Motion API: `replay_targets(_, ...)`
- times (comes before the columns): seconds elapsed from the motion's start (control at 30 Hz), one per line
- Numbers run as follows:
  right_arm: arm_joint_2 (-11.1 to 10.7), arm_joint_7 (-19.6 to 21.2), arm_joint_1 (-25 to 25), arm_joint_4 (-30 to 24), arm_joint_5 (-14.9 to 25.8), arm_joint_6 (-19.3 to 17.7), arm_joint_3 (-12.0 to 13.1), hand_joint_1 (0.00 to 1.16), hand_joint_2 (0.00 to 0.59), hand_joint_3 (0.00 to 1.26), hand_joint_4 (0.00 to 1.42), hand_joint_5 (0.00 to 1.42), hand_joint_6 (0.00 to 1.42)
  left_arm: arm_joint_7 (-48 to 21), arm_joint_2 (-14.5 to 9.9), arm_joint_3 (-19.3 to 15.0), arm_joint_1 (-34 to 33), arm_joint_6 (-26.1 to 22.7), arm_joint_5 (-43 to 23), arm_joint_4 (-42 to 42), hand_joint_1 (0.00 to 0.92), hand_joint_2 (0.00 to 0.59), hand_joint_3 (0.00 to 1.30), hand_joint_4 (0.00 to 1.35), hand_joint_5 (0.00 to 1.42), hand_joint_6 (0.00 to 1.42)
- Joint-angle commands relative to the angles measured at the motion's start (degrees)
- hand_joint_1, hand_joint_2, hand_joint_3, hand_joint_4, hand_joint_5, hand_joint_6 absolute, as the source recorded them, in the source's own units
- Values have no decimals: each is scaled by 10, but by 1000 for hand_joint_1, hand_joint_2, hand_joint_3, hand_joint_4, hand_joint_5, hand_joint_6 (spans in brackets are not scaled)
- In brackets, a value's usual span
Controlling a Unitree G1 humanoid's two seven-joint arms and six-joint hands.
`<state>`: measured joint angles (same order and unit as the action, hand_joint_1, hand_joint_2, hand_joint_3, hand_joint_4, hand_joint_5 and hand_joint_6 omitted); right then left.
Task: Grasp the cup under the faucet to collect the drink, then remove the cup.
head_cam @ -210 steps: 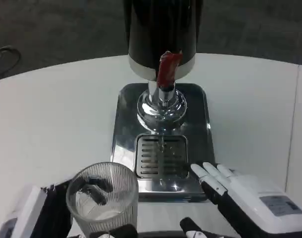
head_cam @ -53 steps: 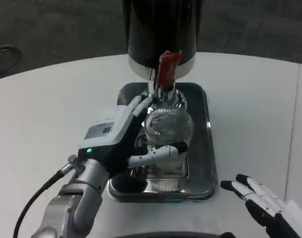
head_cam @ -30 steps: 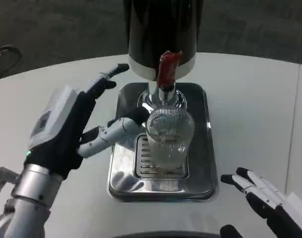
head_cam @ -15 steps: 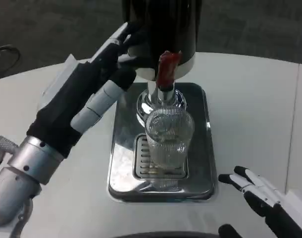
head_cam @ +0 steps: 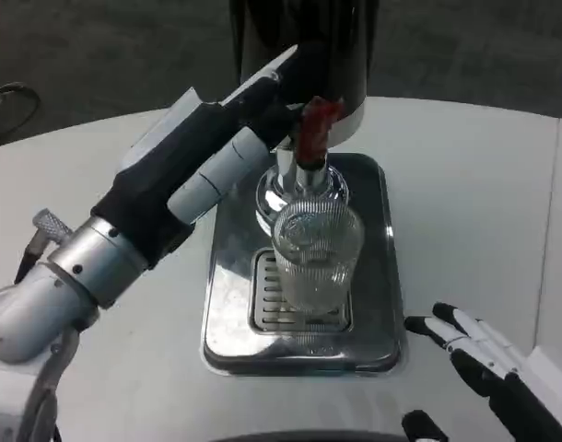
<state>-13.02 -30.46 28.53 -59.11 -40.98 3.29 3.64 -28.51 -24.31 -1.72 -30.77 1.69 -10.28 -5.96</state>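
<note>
right hand (head_cam: 497, 364): lower right corner of the frame, fingers spread above the white table (head_cam: 465, 184), holding nothing; its lower part is cut off by the frame edge
drip tray (head_cam: 368, 313): lower centre, steel, with a slotted grate beneath the cup
ribbed glass cup (head_cam: 315, 256): centre of the frame, upright on the grate, directly below the faucet, no hand touching it; whether any drink is inside is hard to tell through the ribbing
left hand (head_cam: 221, 157): reaches from the lower left up to the red tap lever (head_cam: 315, 129), fingers extended beside it; whether they press or grasp it cannot be told, since the fingertips merge with the dark dispenser body (head_cam: 299, 46)
faucet (head_cam: 304, 180): chrome, its outlet hidden behind the cup rim
risk, spill: a long pull on the lever would likely overfill the cup
risk, knock: the left forearm passes close by the cup and could tip it when drawing back
risk, miss: if the cup sits off-centre, the stream might strike the rim
</note>
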Motion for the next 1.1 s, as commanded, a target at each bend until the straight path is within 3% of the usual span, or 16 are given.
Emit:
replay_targets(0.03,0,-3,-10,-8,-4,15,-8,275,461,105,0,10,96,-11,4,4,-20,-14,-7,14,0,68,62,11,178,121)
replay_targets(0.33,-6,-1,-15,-6,-8,22,-18,276,461,105,0,3,96,-23,10,6,-54,-25,-10,47,0,68,81,19,177,121)
replay_targets(0.77,-6,4,-17,-3,-9,27,-24,276,461,96,0,0,91,-127,-5,15,-132,-90,-36,139,0,70,94,25,181,127)
replay_targets(1.1,-7,1,-29,0,-7,38,-29,276,461,95,0,0,81,-135,-17,21,-149,-64,-2,165,0,57,64,0,136,92)
